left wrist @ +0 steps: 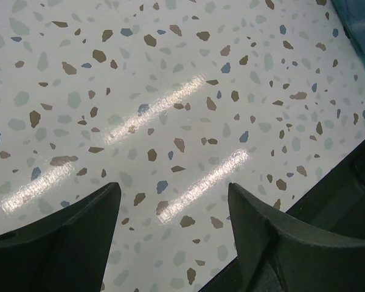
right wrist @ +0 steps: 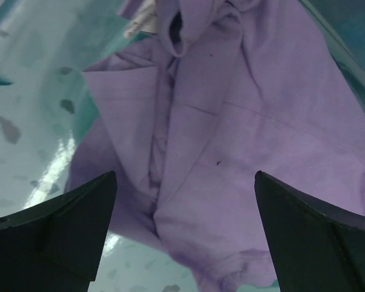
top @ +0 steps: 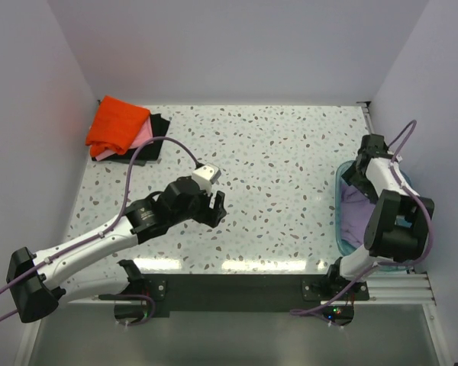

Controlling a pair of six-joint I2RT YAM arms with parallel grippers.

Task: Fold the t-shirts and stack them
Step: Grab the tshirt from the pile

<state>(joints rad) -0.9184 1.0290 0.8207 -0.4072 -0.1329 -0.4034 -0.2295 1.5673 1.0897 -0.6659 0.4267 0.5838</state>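
White terrazzo-speckled table (top: 290, 152) inside pale walled booth, seen from above, with two robot arms mounted at the near edge.

On the left, the left gripper (left wrist: 173, 194) hangs well above bare tabletop near the middle, its two dark fingers (left wrist: 79, 237) spread well apart and holding nothing. Only speckled surface and light glare show between them.

On the right, the right gripper (right wrist: 185, 176) points down into a translucent teal bin (top: 342, 229) at the table's right edge. Its jaws are spread wide and grip nothing. Directly beneath and between its fingers lies the lavender t-shirt (right wrist: 231, 140), crumpled in loose folds on the bin's floor; whether the fingertips touch the cloth cannot be told.

Farthest away, well apart from both grippers, a small stack of folded shirts sits in the far left corner, beyond and to the left of the left gripper. The orange t-shirt (top: 118, 126) lies on top, the pink t-shirt (top: 143, 136) peeks out beneath it, and the black t-shirt (top: 154, 145) lies underneath on the table.
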